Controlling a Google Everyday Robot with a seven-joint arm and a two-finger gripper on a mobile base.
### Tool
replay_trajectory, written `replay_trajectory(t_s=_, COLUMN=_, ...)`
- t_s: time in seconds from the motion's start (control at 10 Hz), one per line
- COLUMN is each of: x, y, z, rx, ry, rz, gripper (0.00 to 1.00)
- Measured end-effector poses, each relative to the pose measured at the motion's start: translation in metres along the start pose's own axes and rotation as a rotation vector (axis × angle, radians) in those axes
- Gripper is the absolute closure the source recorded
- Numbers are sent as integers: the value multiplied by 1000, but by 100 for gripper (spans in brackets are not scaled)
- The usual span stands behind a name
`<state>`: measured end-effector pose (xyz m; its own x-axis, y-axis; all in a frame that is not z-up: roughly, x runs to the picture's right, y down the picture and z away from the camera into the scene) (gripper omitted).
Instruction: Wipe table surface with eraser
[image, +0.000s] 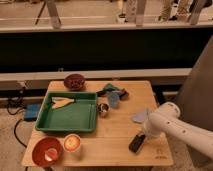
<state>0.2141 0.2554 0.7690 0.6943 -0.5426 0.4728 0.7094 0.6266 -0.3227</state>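
Observation:
The light tan wooden table surface (115, 131) fills the middle of the camera view. The eraser (136, 143), a small black oblong block, lies tilted on the tabletop near the front right. My gripper (141, 136) is at the end of the white arm that reaches in from the right, and it sits directly over the eraser's upper end, low over the tabletop. The arm's wrist hides the gripper's contact with the eraser.
A green tray (70, 115) with a wooden utensil lies on the left. A dark round bowl (74, 81) stands at the back. A teal-and-black object (114, 92), a blue cup (114, 99) and a small cup (103, 109) stand mid-table. A red bowl (46, 151) and a cup (71, 143) stand front left.

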Motion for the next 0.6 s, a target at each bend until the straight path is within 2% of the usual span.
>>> replay_trajectory(t_s=0.3, x=21, y=-12, z=7, rx=32, ry=-5, rz=74, gripper=100)
replay_trajectory(t_s=0.6, x=11, y=-45, z=19, rx=63, ry=-54, rz=74, gripper=100)
